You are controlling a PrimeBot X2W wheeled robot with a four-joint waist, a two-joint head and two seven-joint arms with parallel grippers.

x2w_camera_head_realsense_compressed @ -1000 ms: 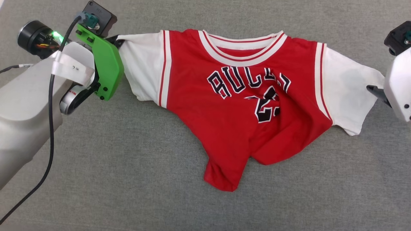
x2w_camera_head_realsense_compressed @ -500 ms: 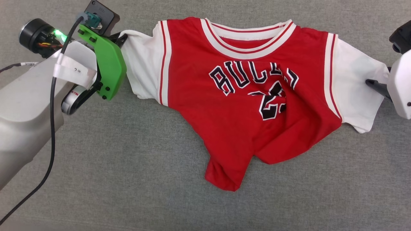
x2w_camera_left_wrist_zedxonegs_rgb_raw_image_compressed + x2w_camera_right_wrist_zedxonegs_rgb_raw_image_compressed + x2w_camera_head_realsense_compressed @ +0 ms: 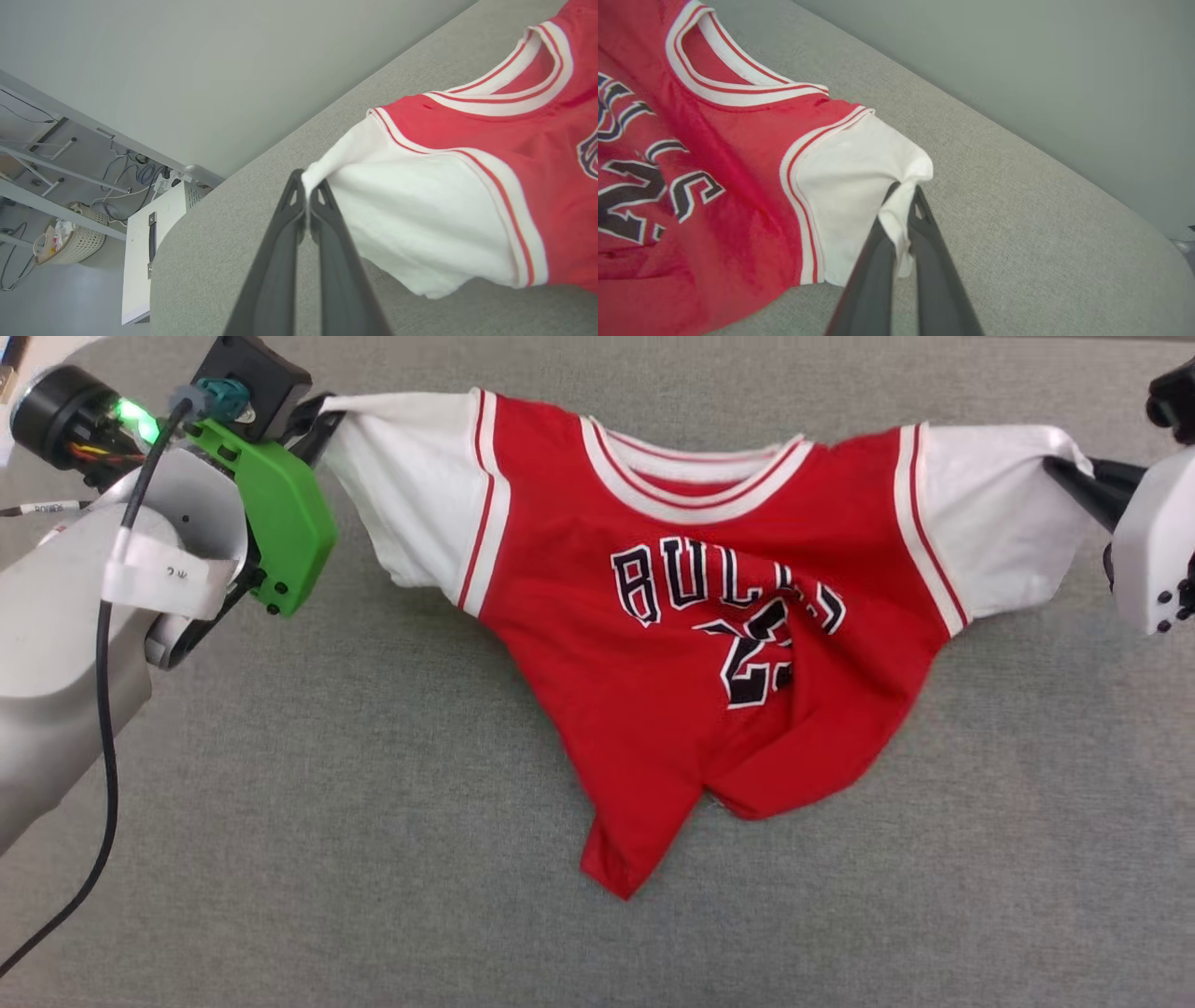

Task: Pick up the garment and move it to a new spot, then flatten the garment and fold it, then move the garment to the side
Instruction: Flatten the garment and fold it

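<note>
The garment (image 3: pixel 709 616), a red jersey with white short sleeves and black lettering, hangs stretched between my two grippers over the grey surface. Its lower hem droops in crumpled folds to a point and appears to rest on the surface. My left gripper (image 3: pixel 322 411) is shut on the edge of one white sleeve (image 3: pixel 411 224); the left wrist view shows the cloth pinched at the fingertips (image 3: pixel 306 186). At the right edge my right gripper (image 3: pixel 1064 471) is shut on the other white sleeve (image 3: pixel 859 186), with cloth bunched between its fingers (image 3: pixel 903 205).
The grey fabric-covered surface (image 3: pixel 280 821) spreads out around the jersey. In the left wrist view its far edge (image 3: pixel 187 219) drops off to a floor with a white box (image 3: pixel 149 247), a wicker basket (image 3: pixel 77 238) and cables under a bench.
My right gripper closed on the right sleeve and lifted it. Both sleeves now stand higher and the jersey is slacker across the shoulders.
</note>
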